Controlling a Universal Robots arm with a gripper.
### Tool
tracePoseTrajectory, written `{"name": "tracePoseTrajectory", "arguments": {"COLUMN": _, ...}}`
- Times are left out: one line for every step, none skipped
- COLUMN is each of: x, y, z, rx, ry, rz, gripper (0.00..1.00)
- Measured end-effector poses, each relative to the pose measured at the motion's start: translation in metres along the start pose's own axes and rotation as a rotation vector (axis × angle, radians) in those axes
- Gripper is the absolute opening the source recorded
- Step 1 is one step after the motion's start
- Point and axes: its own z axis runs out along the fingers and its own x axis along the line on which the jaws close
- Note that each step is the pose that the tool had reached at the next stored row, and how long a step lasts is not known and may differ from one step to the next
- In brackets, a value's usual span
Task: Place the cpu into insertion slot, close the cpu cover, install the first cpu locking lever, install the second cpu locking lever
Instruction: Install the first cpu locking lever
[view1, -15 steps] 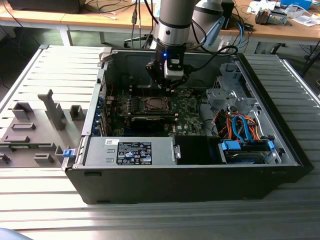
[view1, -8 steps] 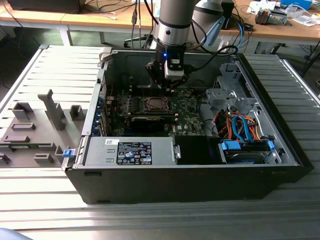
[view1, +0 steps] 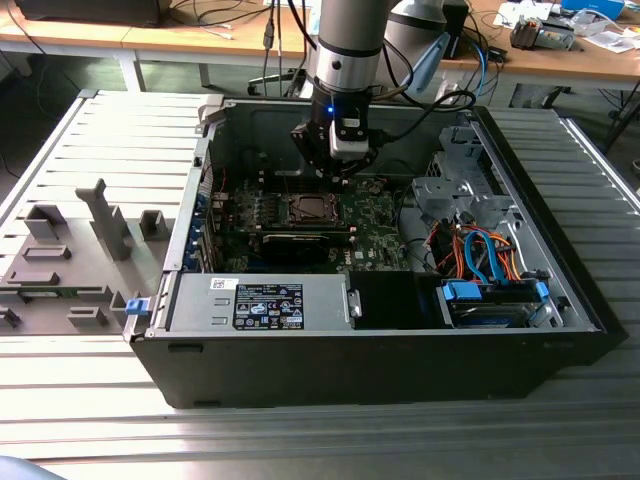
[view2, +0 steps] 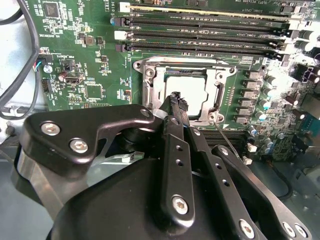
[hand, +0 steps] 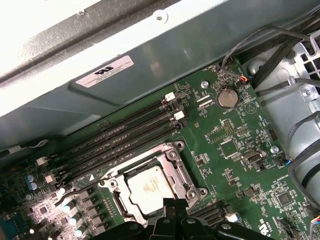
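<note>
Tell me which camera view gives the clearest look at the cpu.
The first wrist view: the cpu lies in its socket with nearly its whole silver top exposed. In the second wrist view the gripper covers part of the cpu. In the exterior view the cpu is a small distant square.

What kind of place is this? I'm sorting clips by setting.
Probably a robotics lab or test bench: an open computer case lies on a slatted metal table, a robot arm reaches into it, and cluttered wooden desks stand behind.
</note>
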Motion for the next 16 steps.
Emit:
{"name": "tracePoseTrajectory", "arguments": {"x": 0.0, "y": 0.0, "z": 0.0, "rx": 0.0, "ry": 0.0, "rz": -0.001, "gripper": 0.11}}
{"name": "tracePoseTrajectory", "arguments": {"x": 0.0, "y": 0.0, "z": 0.0, "rx": 0.0001, "ry": -0.0001, "rz": -0.003, "gripper": 0.11}}
{"name": "tracePoseTrajectory", "arguments": {"x": 0.0, "y": 0.0, "z": 0.0, "rx": 0.0, "ry": -0.0001, "rz": -0.004, "gripper": 0.11}}
{"name": "tracePoseTrajectory", "arguments": {"x": 0.0, "y": 0.0, "z": 0.0, "rx": 0.0001, "ry": -0.0002, "rz": -0.006, "gripper": 0.11}}
{"name": "tracePoseTrajectory", "arguments": {"x": 0.0, "y": 0.0, "z": 0.0, "rx": 0.0001, "ry": -0.0002, "rz": -0.007, "gripper": 0.11}}
{"name": "tracePoseTrajectory", "arguments": {"x": 0.0, "y": 0.0, "z": 0.0, "rx": 0.0002, "ry": -0.0003, "rz": -0.009, "gripper": 0.11}}
{"name": "tracePoseTrajectory", "arguments": {"x": 0.0, "y": 0.0, "z": 0.0, "rx": 0.0002, "ry": -0.0003, "rz": -0.01, "gripper": 0.11}}
{"name": "tracePoseTrajectory", "arguments": {"x": 0.0, "y": 0.0, "z": 0.0, "rx": 0.0002, "ry": -0.0003, "rz": -0.011, "gripper": 0.11}}
{"name": "tracePoseTrajectory", "arguments": {"x": 0.0, "y": 0.0, "z": 0.0, "rx": 0.0003, "ry": -0.0004, "rz": -0.012, "gripper": 0.11}}
{"name": "tracePoseTrajectory", "arguments": {"x": 0.0, "y": 0.0, "z": 0.0, "rx": 0.0002, "ry": -0.0004, "rz": -0.014, "gripper": 0.11}}
{"name": "tracePoseTrajectory", "arguments": {"x": 0.0, "y": 0.0, "z": 0.0, "rx": 0.0003, "ry": -0.0005, "rz": -0.015, "gripper": 0.11}}
{"name": "tracePoseTrajectory", "arguments": {"x": 0.0, "y": 0.0, "z": 0.0, "rx": 0.0003, "ry": -0.0005, "rz": -0.016, "gripper": 0.11}}
{"name": "tracePoseTrajectory", "arguments": {"x": 0.0, "y": 0.0, "z": 0.0, "rx": 0.0004, "ry": -0.0005, "rz": -0.017, "gripper": 0.11}}
{"name": "tracePoseTrajectory", "arguments": {"x": 0.0, "y": 0.0, "z": 0.0, "rx": 0.0004, "ry": -0.0005, "rz": -0.018, "gripper": 0.11}}
{"name": "tracePoseTrajectory", "arguments": {"x": 0.0, "y": 0.0, "z": 0.0, "rx": 0.0004, "ry": -0.0006, "rz": -0.019, "gripper": 0.11}}
{"name": "tracePoseTrajectory", "arguments": {"x": 0.0, "y": 0.0, "z": 0.0, "rx": 0.0004, "ry": -0.0006, "rz": -0.019, "gripper": 0.11}}
